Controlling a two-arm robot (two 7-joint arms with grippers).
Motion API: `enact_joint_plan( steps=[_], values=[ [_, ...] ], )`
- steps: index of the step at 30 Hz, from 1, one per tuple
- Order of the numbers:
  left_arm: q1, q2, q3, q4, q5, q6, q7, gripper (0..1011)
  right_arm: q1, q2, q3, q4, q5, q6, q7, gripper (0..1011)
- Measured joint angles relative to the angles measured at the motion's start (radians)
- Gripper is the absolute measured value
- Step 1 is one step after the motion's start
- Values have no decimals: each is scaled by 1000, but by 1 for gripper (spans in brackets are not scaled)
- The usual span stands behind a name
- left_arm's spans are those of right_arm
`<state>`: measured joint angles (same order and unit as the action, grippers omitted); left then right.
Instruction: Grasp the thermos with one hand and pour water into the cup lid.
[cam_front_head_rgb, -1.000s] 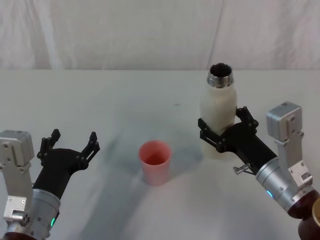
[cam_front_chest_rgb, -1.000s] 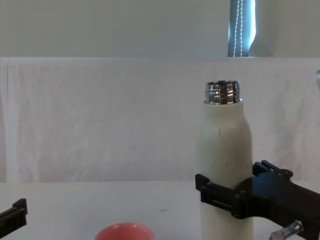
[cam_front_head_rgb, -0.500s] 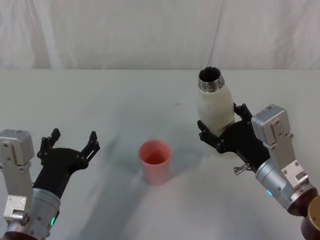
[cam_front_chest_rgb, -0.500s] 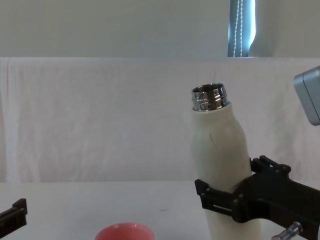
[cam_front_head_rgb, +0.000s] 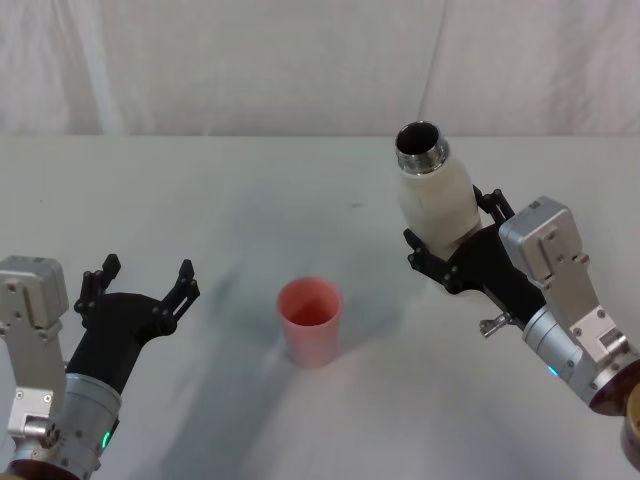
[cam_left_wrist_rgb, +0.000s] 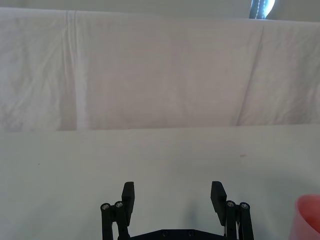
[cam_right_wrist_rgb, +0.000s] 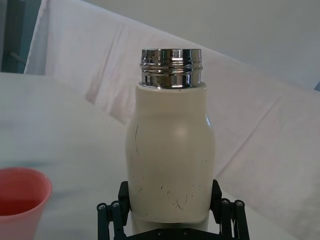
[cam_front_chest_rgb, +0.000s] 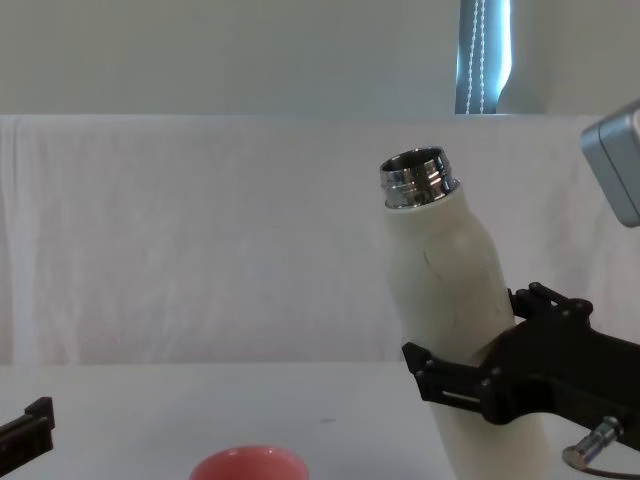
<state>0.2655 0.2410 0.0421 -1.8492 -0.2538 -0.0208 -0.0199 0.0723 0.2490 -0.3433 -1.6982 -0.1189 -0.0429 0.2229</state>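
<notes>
The cream-white thermos (cam_front_head_rgb: 435, 195) with an open chrome neck is lifted off the table and tilts left toward the cup lid. My right gripper (cam_front_head_rgb: 452, 250) is shut on its lower body; in the chest view the thermos (cam_front_chest_rgb: 450, 300) leans left with the right gripper (cam_front_chest_rgb: 490, 375) clamped around it, and the right wrist view shows the thermos (cam_right_wrist_rgb: 170, 160) held between the black fingers. The salmon-pink cup lid (cam_front_head_rgb: 310, 322) stands upright on the table, left of and below the thermos neck; its rim shows as cup lid (cam_front_chest_rgb: 247, 464) and cup lid (cam_right_wrist_rgb: 20, 200). My left gripper (cam_front_head_rgb: 140, 290) hovers open at the lower left, holding nothing.
The white table (cam_front_head_rgb: 300, 200) is bare around the cup lid. A white cloth backdrop (cam_front_head_rgb: 250, 60) hangs along the far edge. The left wrist view shows the left gripper (cam_left_wrist_rgb: 173, 195) open over bare table, with the cup lid (cam_left_wrist_rgb: 309, 215) at its edge.
The right gripper has raised the thermos off the table and tipped it further left toward the cup lid. The left arm and the cup lid have stayed still.
</notes>
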Motion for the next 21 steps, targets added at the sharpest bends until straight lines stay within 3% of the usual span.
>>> enact_joint_plan(
  steps=[13,21],
  values=[
    [0,0,0,0,0,0,0,1001,30,63,-23,-29,-50,40,65,951],
    [0,0,0,0,0,0,0,1001,44,92,-46,-47,-109,67,75,951]
  ],
)
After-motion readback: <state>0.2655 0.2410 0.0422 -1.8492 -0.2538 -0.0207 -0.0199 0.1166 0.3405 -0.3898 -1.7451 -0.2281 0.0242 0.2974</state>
